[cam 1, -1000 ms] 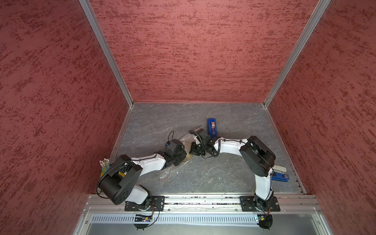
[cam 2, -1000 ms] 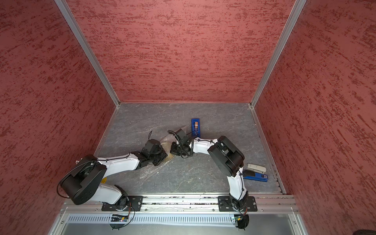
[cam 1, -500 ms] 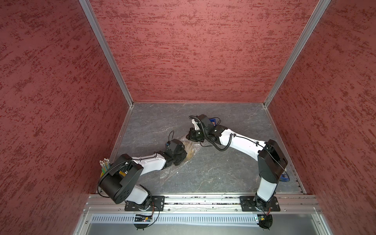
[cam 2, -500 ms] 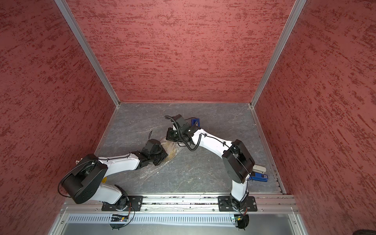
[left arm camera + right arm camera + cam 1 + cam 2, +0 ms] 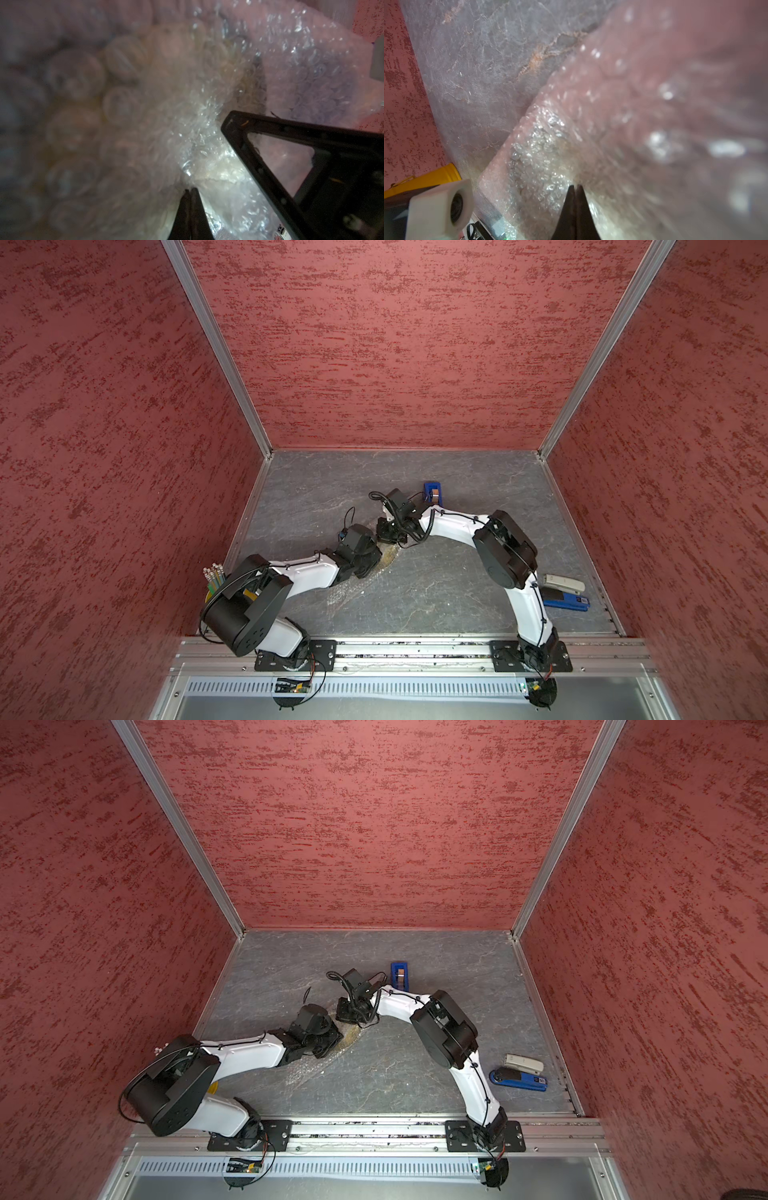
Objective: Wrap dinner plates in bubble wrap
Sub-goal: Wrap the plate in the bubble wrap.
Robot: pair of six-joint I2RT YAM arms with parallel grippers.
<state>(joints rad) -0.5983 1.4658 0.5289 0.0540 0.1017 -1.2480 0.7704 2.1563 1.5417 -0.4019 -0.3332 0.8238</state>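
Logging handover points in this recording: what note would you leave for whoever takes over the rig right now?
Left gripper: shut, pinching the bubble wrap.
Right gripper: shut on the same sheet.
Plate: between the two grippers, showing yellow through the wrap.
Done: wrap drawn over the plate.
Left: probably fold in the loose tail on the robot's side, then release.

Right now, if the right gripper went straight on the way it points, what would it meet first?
The bubble wrap; the right gripper looks shut on it, with more sheet directly ahead.
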